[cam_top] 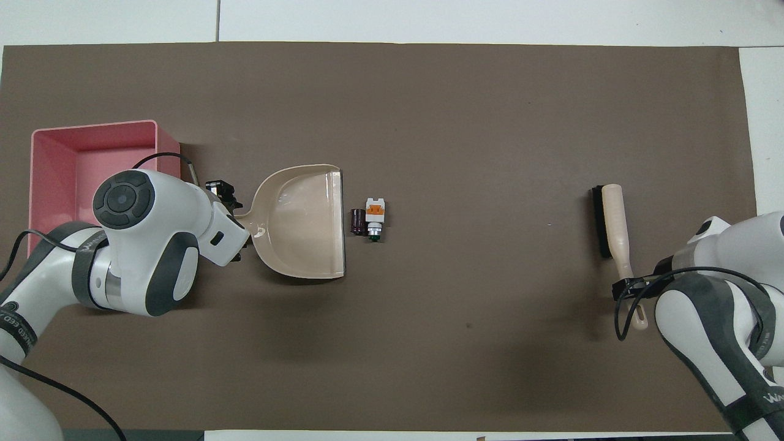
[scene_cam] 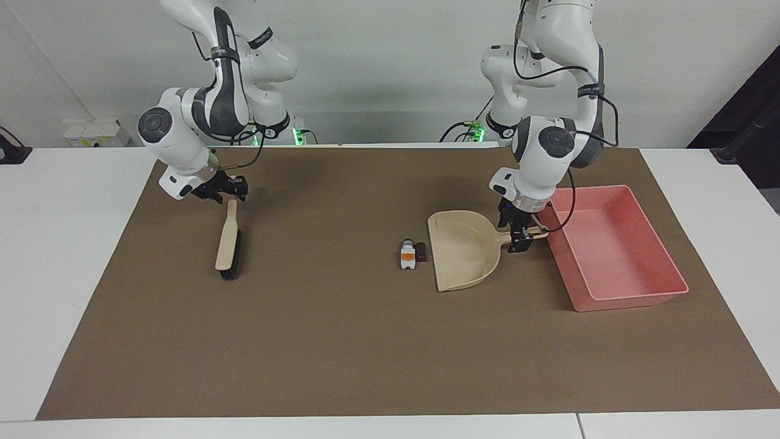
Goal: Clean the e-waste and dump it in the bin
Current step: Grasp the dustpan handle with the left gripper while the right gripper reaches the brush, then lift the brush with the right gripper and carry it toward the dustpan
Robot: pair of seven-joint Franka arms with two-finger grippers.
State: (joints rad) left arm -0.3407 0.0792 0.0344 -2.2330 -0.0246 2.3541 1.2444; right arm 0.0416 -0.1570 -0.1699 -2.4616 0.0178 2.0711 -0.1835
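The e-waste lies mid-mat: a white piece with an orange mark (scene_cam: 406, 255) (cam_top: 374, 211) touching a dark brown-black piece (scene_cam: 420, 251) (cam_top: 357, 221), just off the open lip of the beige dustpan (scene_cam: 463, 256) (cam_top: 303, 226). My left gripper (scene_cam: 518, 233) (cam_top: 229, 217) is down at the dustpan's handle, straddling it between pan and bin. The pink bin (scene_cam: 627, 299) (cam_top: 92, 125) stands beside the handle's end, toward the left arm's end of the table. My right gripper (scene_cam: 226, 194) (cam_top: 631, 285) is on the handle end of the beige brush (scene_cam: 228, 244) (cam_top: 612, 220).
Everything rests on a brown paper mat (scene_cam: 341, 341) over a white table (scene_cam: 73, 256). The brush lies toward the right arm's end, bristles on the mat. Open mat stretches between the brush and the e-waste.
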